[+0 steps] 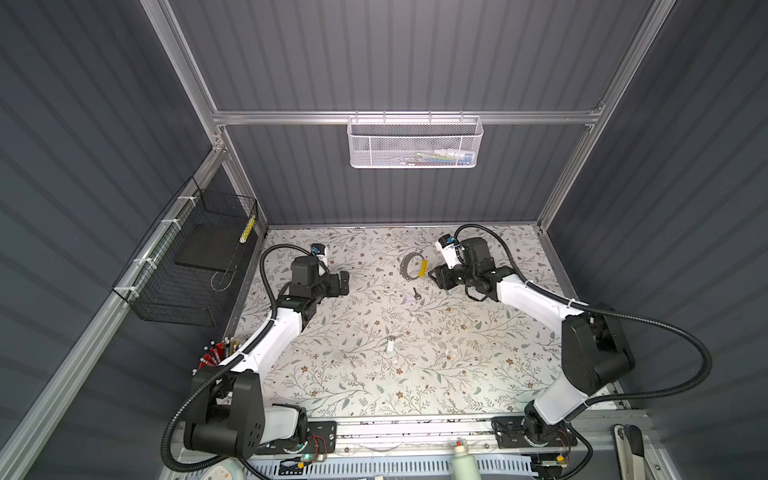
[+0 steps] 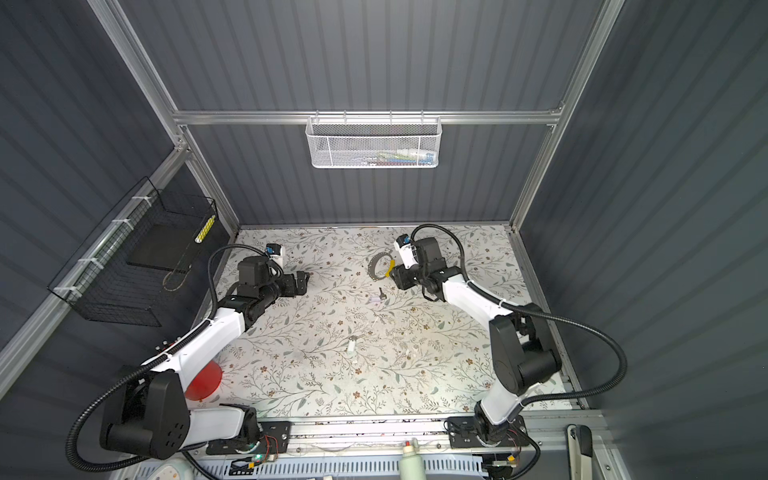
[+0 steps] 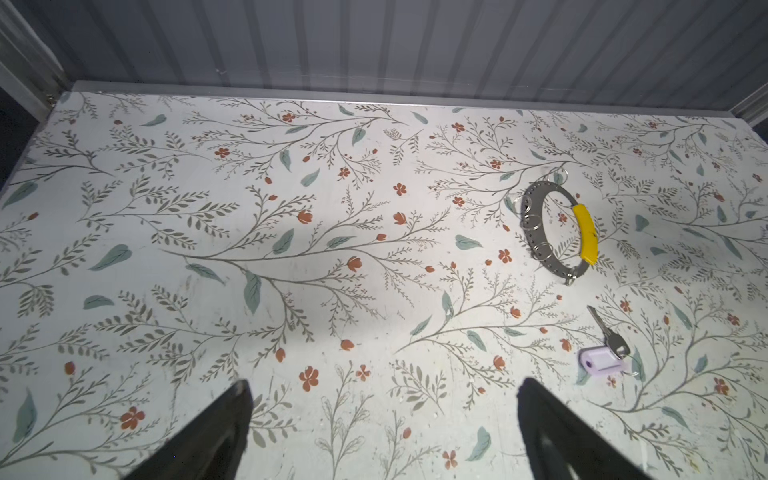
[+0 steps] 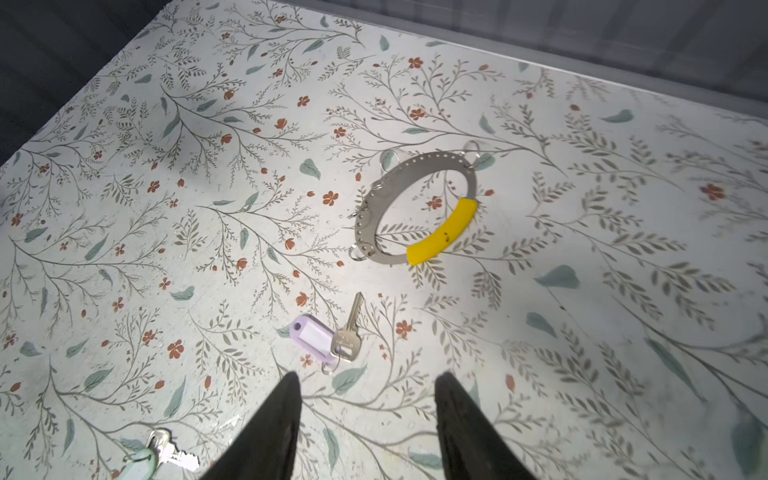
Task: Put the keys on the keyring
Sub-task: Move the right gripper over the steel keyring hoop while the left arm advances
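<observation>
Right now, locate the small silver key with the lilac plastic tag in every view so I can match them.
In a top view: silver key with lilac tag, near centre, apart from the grey perforated keyring with yellow segment.
In a top view: same spot.
Left wrist: key between keyring and left end effector.
Right wrist: key between keyring and right end effector.
Shared landmark: the keyring's yellow segment.

Your left gripper (image 3: 384, 384) has its jaws spread wide, holding nothing. Your right gripper (image 4: 370, 376) is parted less widely and grips nothing. Both arms reach forward with elbows bent and wrists pitched downward.
</observation>
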{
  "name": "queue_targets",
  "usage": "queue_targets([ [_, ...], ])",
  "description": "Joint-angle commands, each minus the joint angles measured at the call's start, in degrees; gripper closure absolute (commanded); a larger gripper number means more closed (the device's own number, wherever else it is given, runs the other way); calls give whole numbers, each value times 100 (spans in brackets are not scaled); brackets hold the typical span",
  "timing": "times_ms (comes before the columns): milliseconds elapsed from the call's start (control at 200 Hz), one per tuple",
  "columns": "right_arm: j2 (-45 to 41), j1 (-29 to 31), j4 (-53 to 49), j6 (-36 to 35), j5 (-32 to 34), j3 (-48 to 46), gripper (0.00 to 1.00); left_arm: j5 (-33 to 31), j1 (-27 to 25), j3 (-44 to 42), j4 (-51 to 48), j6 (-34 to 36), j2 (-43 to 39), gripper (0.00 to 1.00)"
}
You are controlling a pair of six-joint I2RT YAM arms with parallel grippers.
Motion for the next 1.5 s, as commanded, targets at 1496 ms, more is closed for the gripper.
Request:
queue_targets([
  [1496,4283,781,-3997,3225,1285,5824,61,393,-450,493,-395,-337,942,5],
])
